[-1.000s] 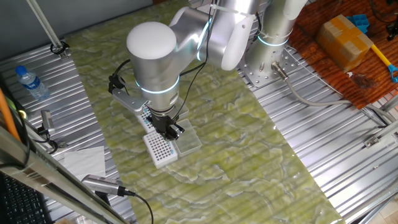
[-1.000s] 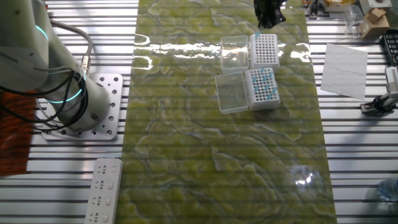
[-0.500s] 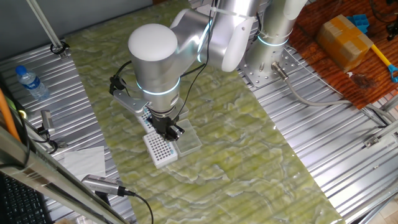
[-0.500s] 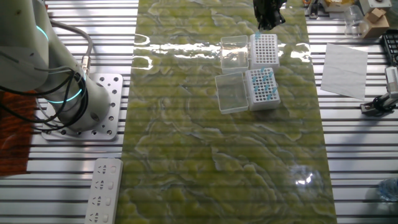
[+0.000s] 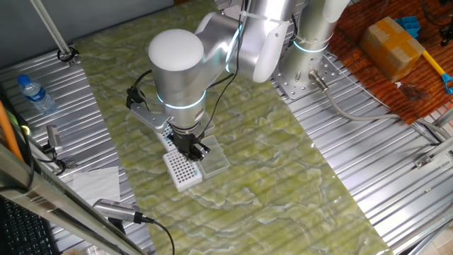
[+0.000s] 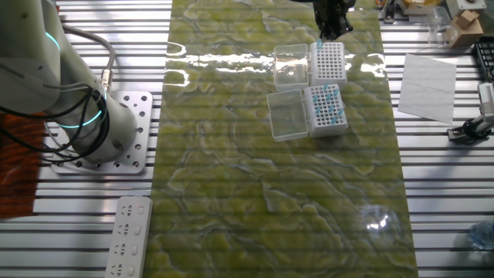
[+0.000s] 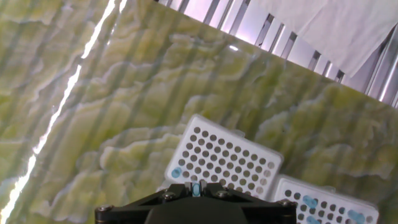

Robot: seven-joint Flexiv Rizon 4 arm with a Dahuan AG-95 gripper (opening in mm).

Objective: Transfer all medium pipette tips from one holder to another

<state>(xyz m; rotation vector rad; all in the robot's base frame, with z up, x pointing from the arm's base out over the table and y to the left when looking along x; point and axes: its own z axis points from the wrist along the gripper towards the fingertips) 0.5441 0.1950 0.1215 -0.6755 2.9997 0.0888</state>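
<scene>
In the hand view my gripper (image 7: pixel 196 185) is shut on one medium pipette tip (image 7: pixel 196 190), whose light-blue top shows between the jaws. It hovers over the near edge of a white holder (image 7: pixel 230 158) whose holes are bare except for one blue tip (image 7: pixel 176 172) at its corner. A second holder (image 7: pixel 329 202) at the lower right carries several blue tips (image 7: pixel 309 201). From the other fixed view the gripper (image 6: pixel 332 22) hangs above the far holder (image 6: pixel 328 62), and the blue-dotted holder (image 6: pixel 325 106) lies nearer. In one fixed view the gripper (image 5: pixel 192 149) stands over the white holder (image 5: pixel 182 170).
Two clear lids (image 6: pixel 290 66) (image 6: pixel 287 116) lie open beside the holders. A white paper sheet (image 6: pixel 427 76) rests on the ribbed metal to the right. A water bottle (image 5: pixel 35 94) stands at the far left, and a power strip (image 6: pixel 127 235) lies near the arm's base (image 6: pixel 116 131).
The arm has shifted only slightly over the bare holder, with the tip still held. The holders and lids have not moved.
</scene>
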